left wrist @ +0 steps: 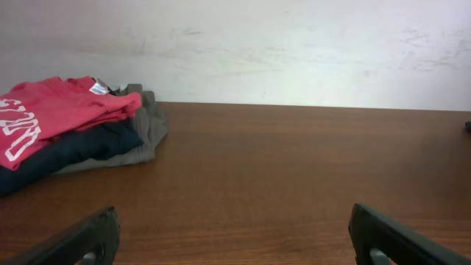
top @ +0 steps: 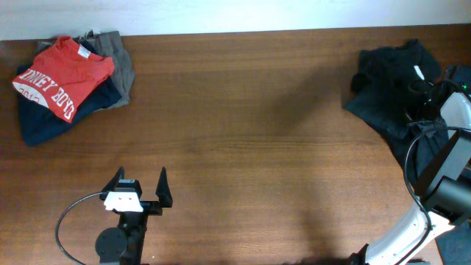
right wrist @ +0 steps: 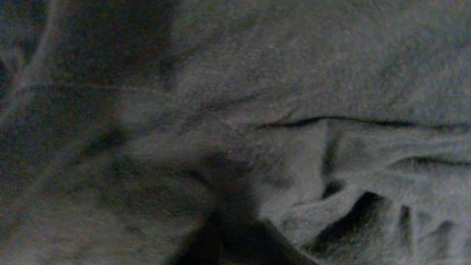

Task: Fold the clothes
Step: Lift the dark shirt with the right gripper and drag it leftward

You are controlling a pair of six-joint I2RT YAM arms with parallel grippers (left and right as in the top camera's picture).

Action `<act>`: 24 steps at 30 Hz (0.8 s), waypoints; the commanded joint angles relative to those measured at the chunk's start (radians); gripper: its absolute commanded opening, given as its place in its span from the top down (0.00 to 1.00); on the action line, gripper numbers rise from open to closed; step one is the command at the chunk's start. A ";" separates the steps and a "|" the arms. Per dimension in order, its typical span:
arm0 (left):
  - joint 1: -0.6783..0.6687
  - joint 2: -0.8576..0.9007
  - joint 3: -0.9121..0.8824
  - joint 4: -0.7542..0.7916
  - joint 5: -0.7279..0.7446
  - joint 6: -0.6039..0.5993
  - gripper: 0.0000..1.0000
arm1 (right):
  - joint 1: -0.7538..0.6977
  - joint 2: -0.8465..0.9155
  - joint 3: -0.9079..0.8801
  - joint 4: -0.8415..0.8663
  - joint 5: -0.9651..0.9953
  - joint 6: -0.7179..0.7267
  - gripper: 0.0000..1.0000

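Note:
A crumpled black garment lies in a heap at the table's far right; no lettering shows on it. My right gripper is down in this heap. The right wrist view is filled with its dark fabric, and the fingers meet as one dark blurred point at the bottom centre, seemingly pinched on the cloth. My left gripper is open and empty over bare table at the front left, and its fingers are spread wide in the left wrist view.
A folded stack sits at the far left corner: a red shirt with white lettering on top, a navy garment and a grey one below. The stack also shows in the left wrist view. The wooden table meets a white wall behind.

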 commanded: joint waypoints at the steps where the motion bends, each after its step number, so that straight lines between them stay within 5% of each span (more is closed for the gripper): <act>1: 0.005 -0.007 -0.007 -0.001 -0.006 -0.002 0.01 | -0.006 -0.025 0.006 0.003 -0.001 -0.005 0.97; 7: 0.005 -0.007 -0.007 -0.001 -0.006 -0.002 0.01 | -0.006 -0.112 0.008 -0.001 -0.041 -0.014 0.96; 18: 0.005 -0.006 -0.007 -0.001 -0.006 -0.002 0.01 | 0.011 -0.441 0.008 -0.035 -0.537 -0.047 0.96; 24: 0.005 -0.006 -0.007 -0.001 -0.006 -0.002 0.01 | 0.135 -0.542 0.008 -0.050 -0.604 -0.047 0.96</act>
